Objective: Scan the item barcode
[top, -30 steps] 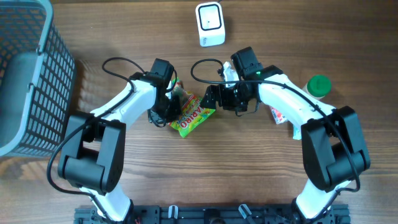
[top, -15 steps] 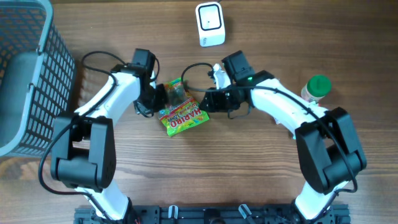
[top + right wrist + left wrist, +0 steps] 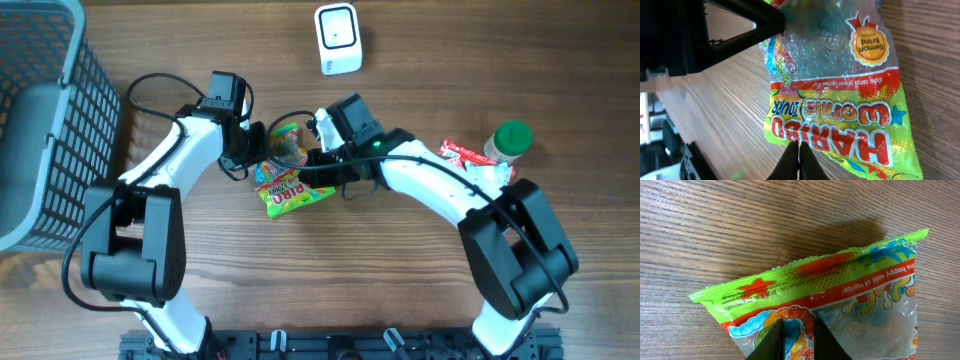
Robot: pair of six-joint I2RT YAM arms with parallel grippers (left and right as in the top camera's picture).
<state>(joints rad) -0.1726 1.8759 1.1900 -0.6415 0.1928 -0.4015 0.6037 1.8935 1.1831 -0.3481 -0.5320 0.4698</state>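
1. Gripping the candy bag (image 3: 288, 188) with both arms was the step in hand. The bag sat on the robot's side of the scanner (image 3: 338, 38), a little to the left of it and well apart from it. Its printed front faced up. Whether it rested flat on the counter (image 3: 400, 290) or was already raised a little could not be told.
2. The left hand (image 3: 255, 162) was slightly open at the bag's end nearer the scanner. Its wrist view showed the two fingers close together with the clear film seen between them.
3. The right hand (image 3: 312, 172) had its fingers pressed together. Their tips met on the green seam along the bag's edge and seemed to pinch the thin film, though how firm that pinch was could not be judged.
4. The scan itself looked not yet done. No barcode showed in any view, so it probably sat on the face turned away from the cameras.
5. The next move called for lifting the bag between both hands, carrying it toward the scanner, and turning it so the barcode faced the scanner's window. The film needed to stay taut, since a crumpled or slack bag would likely read badly or slip from the seam pinch.
6. Right of the scanner and nearer the robot stood a green-capped bottle (image 3: 511, 140) with a red-and-white packet (image 3: 462, 152) just beside it. Far to the scanner's left was a wire basket (image 3: 40, 150). None of these lay between the bag and the scanner.
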